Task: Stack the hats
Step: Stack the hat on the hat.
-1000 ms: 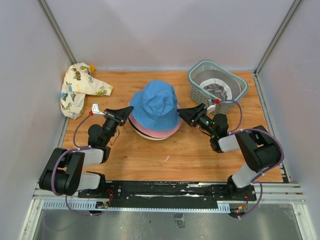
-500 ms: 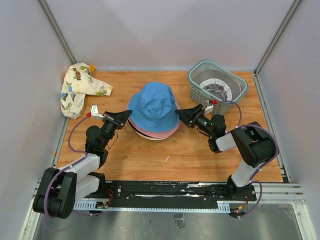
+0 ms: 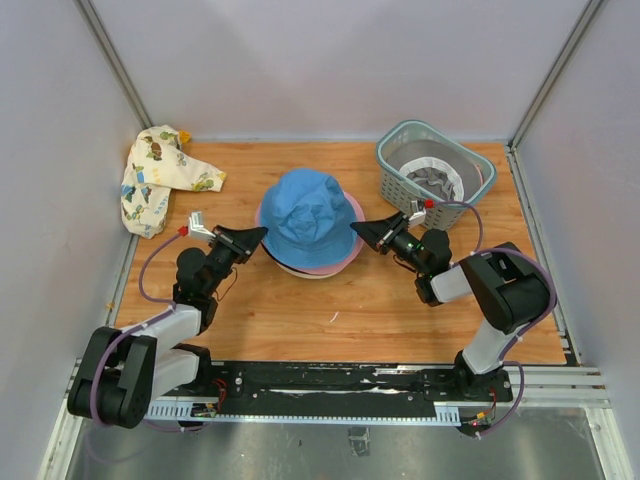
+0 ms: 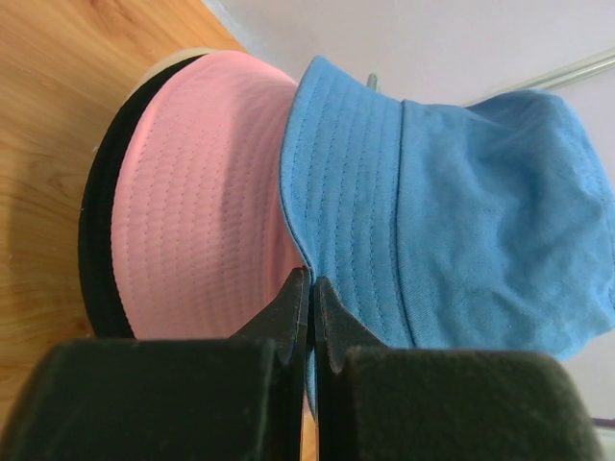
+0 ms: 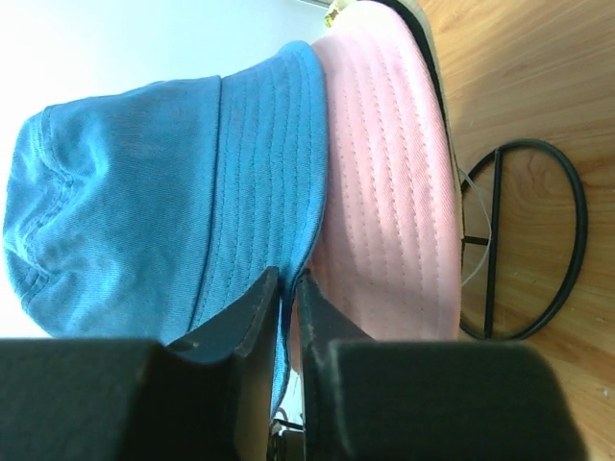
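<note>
Brim of blue bucket hat (image 3: 305,218) lying between jaws on both sides: left gripper (image 4: 309,293) pinching it tight, right gripper (image 5: 286,288) narrowed onto it. Pink hat (image 4: 207,202) sitting just beneath. Fabric looking soft, floppy, light; I'm favouring stitched brim edge for grip.

- Your right gripper (image 5: 288,279) has gone from wide jaws to a pinch on the brim of the blue hat (image 3: 305,205).
- Your left gripper (image 4: 309,279) has slid in a little and clamped tight on the opposite brim edge.
- Between the two grippers, the blue hat has drawn in rounder and sits more squarely over the pink hat (image 4: 202,192).
</note>
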{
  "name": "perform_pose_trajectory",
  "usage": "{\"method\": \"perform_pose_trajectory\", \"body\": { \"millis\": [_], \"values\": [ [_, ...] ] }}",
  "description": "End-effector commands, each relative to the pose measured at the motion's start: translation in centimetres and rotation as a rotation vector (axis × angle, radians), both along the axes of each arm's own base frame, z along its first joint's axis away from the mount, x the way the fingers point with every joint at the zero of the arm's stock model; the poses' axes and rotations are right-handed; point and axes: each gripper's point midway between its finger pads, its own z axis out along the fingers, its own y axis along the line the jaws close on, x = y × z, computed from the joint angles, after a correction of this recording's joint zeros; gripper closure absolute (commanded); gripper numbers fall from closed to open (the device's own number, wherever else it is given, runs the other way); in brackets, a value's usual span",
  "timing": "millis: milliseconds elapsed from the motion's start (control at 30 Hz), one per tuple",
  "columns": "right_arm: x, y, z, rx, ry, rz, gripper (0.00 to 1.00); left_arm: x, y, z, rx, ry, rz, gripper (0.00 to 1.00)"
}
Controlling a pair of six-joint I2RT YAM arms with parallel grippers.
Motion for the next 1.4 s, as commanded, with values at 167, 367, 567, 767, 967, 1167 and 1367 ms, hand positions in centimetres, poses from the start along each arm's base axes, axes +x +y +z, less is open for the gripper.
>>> {"method": "perform_pose_trajectory", "body": {
  "millis": [167,367,567,767,967,1167,1367],
  "values": [
    [0.0,0.7,-1.1,-0.026,-0.009,0.006,0.99,0.4,1.0,-3.5,0.135,0.127,0.037,1.0],
    [0.3,0.3,-2.3,-0.071,0.009,-0.014,0.99,0.5,1.1,-5.4,0.179,0.192,0.04,0.99],
    [0.6,-0.3,-4.0,-0.114,0.04,-0.027,1.0,0.5,1.3,-7.5,0.209,0.251,0.035,1.0],
    [0.7,-0.4,-5.6,-0.123,0.071,-0.031,0.99,0.1,1.5,-8.9,0.219,0.274,0.041,0.99],
    [0.8,-0.7,-6.7,-0.141,0.094,-0.042,0.99,0.1,1.3,-9.2,0.221,0.275,0.031,0.99],
    [0.8,-0.6,-6.0,-0.147,0.079,-0.037,0.99,0.1,0.8,-8.7,0.196,0.253,0.01,1.0],
    [0.7,-0.4,-3.8,-0.16,0.028,-0.018,0.74,0.2,1.5,-7.1,0.204,0.227,0.053,0.66]
  ]
}}
